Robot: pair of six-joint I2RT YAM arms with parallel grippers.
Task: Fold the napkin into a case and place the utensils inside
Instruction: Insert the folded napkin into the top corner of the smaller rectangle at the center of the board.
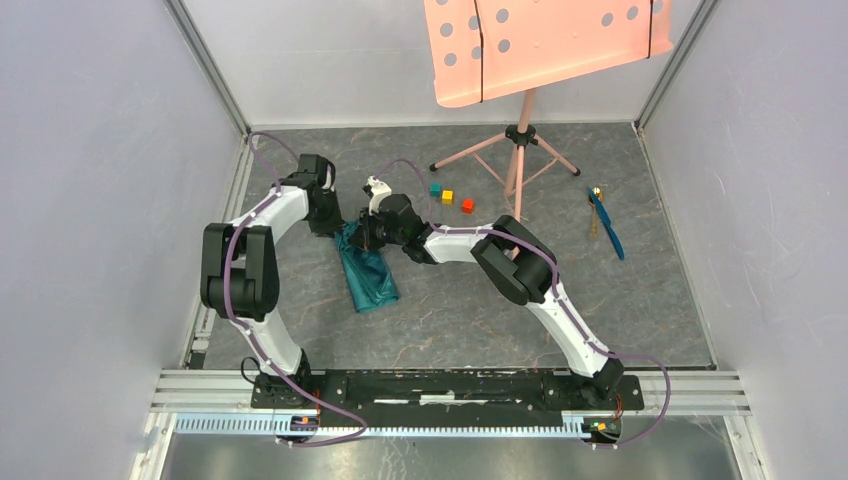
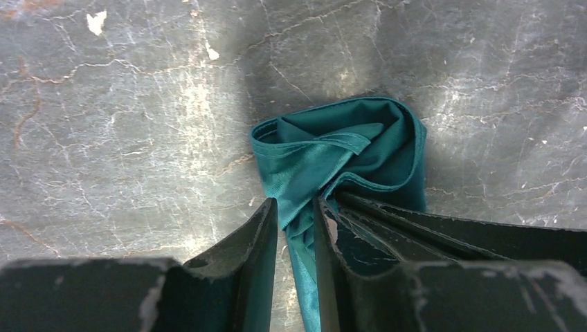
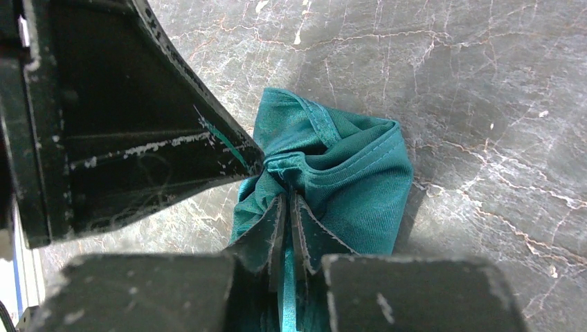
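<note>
The task is partway along, by my reading. The napkin [image 1: 370, 280] is a long folded strip, gathered at the gripper end, lying at about 9 o'clock on the table [image 1: 480, 320] between the two wrists. Straight sides and a square lower end show. The utensils [image 1: 606, 226] lie untouched near the 3 o'clock edge, well apart from the cloth, with three small cubes [image 1: 447, 196] toward 12 o'clock. Loading the cutlery looks left to do.

The left gripper [image 2: 296, 207] has its jaws a little apart. A twisted strand of napkin runs down through the gap, and a sliver of table shows beside it. I cannot tell whether the pads touch the cloth.

The right gripper [image 3: 289, 199] has its jaws almost together, pinching a hemmed fold at the top of the strip. The two grippers sit just beside each other, at the strip's 12 o'clock end.
</note>
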